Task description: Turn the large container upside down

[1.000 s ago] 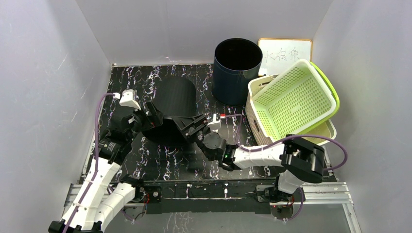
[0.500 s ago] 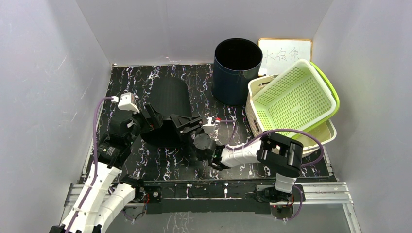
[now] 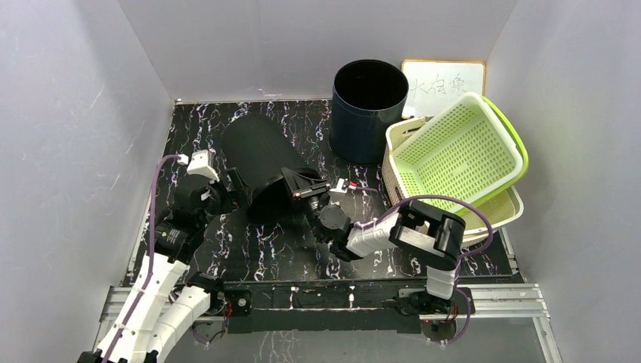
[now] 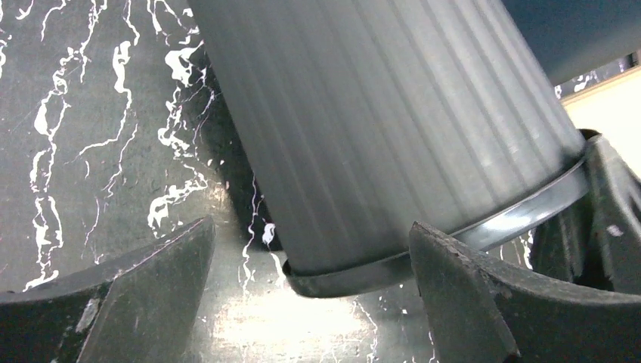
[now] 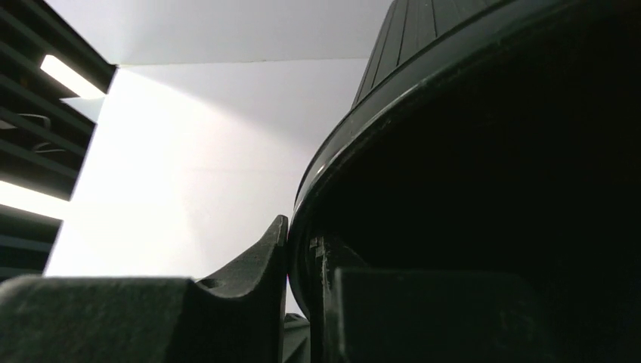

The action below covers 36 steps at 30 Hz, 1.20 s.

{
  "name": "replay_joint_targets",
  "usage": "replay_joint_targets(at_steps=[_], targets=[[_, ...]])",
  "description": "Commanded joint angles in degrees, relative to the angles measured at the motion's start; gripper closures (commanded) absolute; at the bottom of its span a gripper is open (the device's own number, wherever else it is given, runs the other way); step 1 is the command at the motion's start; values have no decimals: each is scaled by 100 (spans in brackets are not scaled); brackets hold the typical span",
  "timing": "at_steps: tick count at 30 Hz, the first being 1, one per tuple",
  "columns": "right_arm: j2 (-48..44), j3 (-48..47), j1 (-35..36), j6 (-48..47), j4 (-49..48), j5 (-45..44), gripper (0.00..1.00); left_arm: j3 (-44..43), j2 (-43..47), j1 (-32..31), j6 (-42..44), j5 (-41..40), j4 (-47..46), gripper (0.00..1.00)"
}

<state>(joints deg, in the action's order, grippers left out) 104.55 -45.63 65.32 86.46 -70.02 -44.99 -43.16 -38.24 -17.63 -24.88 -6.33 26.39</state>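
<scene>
The large black ribbed plastic container [image 3: 264, 155] lies on its side, aslant on the black white-veined marble worktop [image 3: 257, 249]. Its closed base points away from the arms and its open mouth faces them.

The right claw [image 3: 304, 190] is clamped narrow on the container's rim. In the right wrist view one finger [image 5: 249, 280] is outside the lip and the other is inside the dark mouth.

The left claw [image 3: 234, 187] sits just beside the container on its left, near the rim. Its fingers [image 4: 128, 302] are spread wide and hold nothing, and mostly bare worktop shows in the gap between them in the left wrist view.

Right of the container stands an upright dark navy cylindrical bin [image 3: 369, 110], near but apart from it. Further right, a green perforated plastic basket [image 3: 453, 155] sits tilted in a cream basket [image 3: 508, 206], touching the bin. A white board with handwriting [image 3: 446, 79] leans behind them.
</scene>
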Motion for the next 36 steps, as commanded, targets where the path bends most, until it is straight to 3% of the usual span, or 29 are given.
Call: replay_joint_targets(at_steps=[1,5,9,16,21,25,36], targets=[[395,565,-322,258,-1249,374,100,-258,-27,-4,287,-73,393,2],[715,933,-685,104,-2367,993,100,-808,-110,-6,570,-308,658,2],[1034,686,-919,-431,-3086,1842,100,-1350,-184,-4,799,-712,931,2],[1960,-949,-987,-605,-3396,3310,100,-1907,-206,-4,969,-921,1154,2],[2325,-2080,-988,-950,-3376,3961,100,-2203,-193,-6,1060,-1054,1362,2],[2754,-2592,-1003,-711,-3402,4216,100,-2377,-176,-4,1121,-1118,1426,2],[2889,-778,-1372,-552,-3396,4280,100,-2162,-140,-4,1110,-1103,1339,2]])
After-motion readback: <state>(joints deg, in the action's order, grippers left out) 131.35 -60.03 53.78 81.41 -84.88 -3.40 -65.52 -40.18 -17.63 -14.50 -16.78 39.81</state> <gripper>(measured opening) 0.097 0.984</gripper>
